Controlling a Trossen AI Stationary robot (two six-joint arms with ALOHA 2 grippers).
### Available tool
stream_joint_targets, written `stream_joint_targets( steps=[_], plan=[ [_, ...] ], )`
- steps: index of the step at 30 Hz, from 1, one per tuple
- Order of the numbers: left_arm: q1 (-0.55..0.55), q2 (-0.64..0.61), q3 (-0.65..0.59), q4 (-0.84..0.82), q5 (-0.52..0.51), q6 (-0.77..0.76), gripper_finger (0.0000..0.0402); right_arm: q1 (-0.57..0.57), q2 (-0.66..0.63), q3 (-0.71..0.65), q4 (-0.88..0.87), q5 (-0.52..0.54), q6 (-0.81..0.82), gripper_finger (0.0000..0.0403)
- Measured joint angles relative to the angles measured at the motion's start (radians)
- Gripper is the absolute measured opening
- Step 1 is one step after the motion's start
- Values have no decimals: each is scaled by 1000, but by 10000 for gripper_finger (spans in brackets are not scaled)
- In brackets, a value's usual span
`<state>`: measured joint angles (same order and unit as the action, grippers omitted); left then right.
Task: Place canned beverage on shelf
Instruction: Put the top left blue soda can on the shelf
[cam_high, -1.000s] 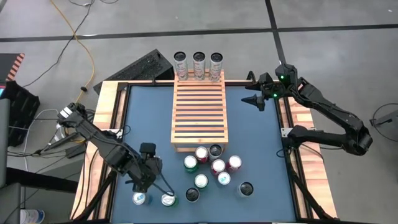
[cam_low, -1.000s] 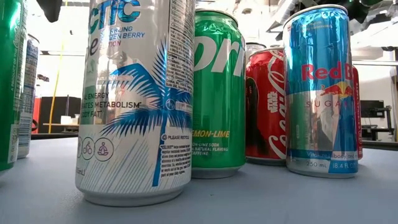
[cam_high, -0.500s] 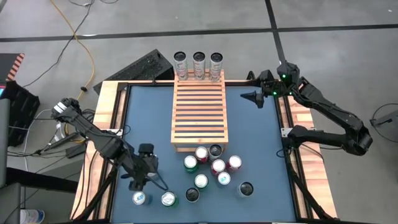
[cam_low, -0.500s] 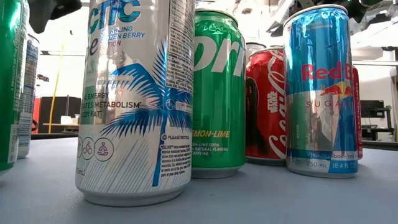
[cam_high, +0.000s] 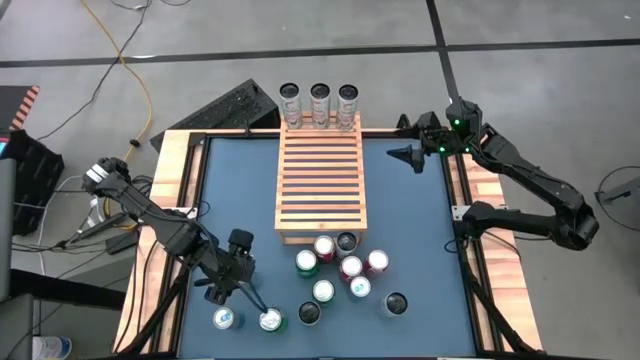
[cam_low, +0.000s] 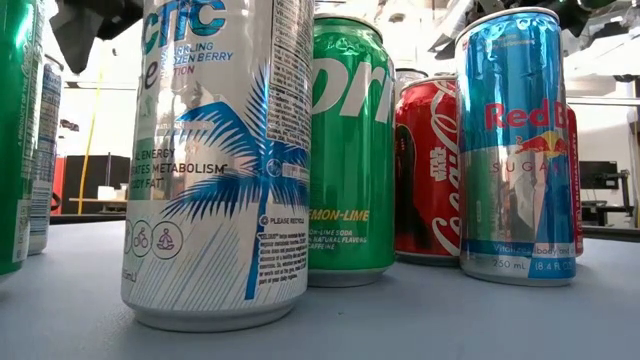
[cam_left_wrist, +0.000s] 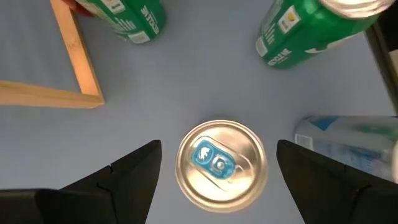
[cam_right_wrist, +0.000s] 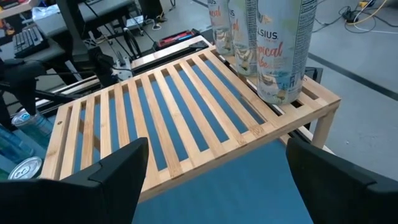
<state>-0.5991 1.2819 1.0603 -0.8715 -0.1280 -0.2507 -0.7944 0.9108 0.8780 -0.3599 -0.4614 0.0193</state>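
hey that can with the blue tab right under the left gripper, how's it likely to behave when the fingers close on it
The can stands upright with a round, smooth metal wall, so it may slip or turn in the grip. It looks tall for its base, so an off-centre touch could tip it. The left gripper hangs open with a finger on either side.

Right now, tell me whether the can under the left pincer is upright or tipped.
Upright: the can shows its round top and blue tab straight on, between the open left pincer fingers.

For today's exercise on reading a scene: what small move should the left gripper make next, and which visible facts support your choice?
Probably lower straight down. The left gripper is open, with its fingers on either side of a silver-topped can standing upright on the table, not yet gripped. The shelf has free slats in front of its three cans.
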Motion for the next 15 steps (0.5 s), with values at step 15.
stream_joint_targets(
  steps=[15],
  plan=[
    [-20, -16, -28, 1, -7, 15, 304, 0, 9, 0, 2, 21, 1, 363]
  ],
)
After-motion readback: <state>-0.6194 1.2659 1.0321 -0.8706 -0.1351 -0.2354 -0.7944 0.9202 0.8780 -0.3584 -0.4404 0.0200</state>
